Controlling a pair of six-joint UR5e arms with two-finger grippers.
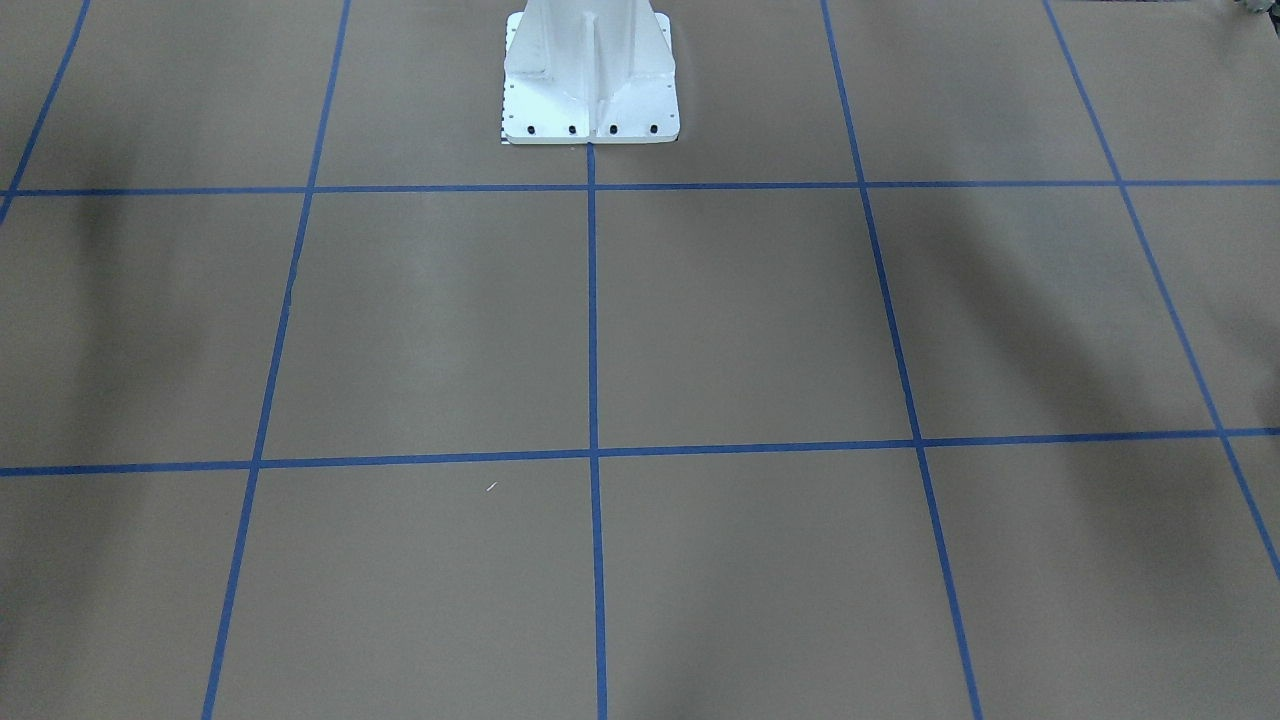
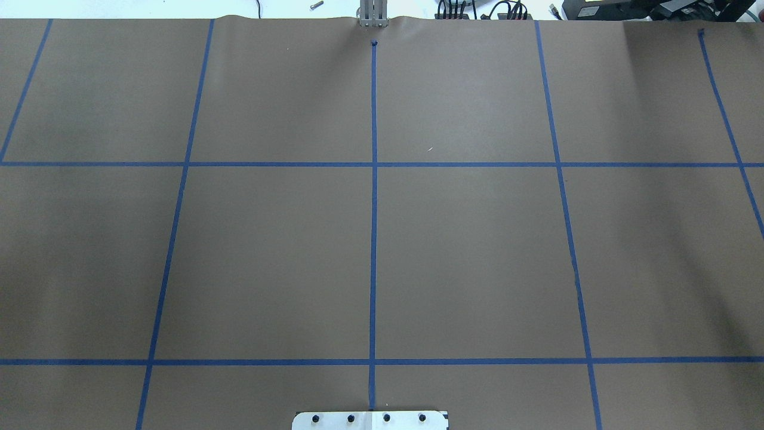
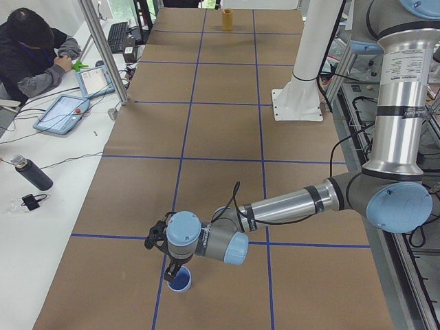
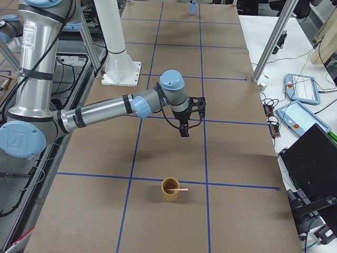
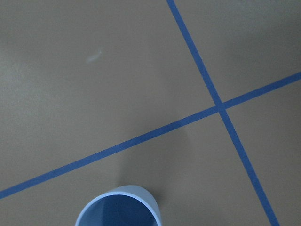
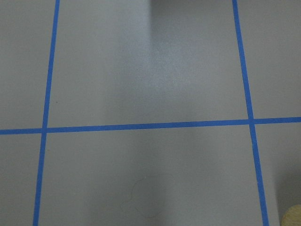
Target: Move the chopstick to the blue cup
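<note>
The blue cup stands upright on the brown table near its end on my left; its rim also shows at the bottom of the left wrist view. My left gripper hangs right at the cup's rim; I cannot tell whether it is open or shut. One pale pink chopstick stands leaning in a tan cup near the table's other end. My right gripper hovers above the table, well short of that cup; I cannot tell its state. The blue cup shows far off in the exterior right view.
The white robot pedestal stands at the table's middle edge. Blue tape lines grid the brown paper. An operator sits at a side table with tablets and a metal post. A corner of the tan cup shows in the right wrist view.
</note>
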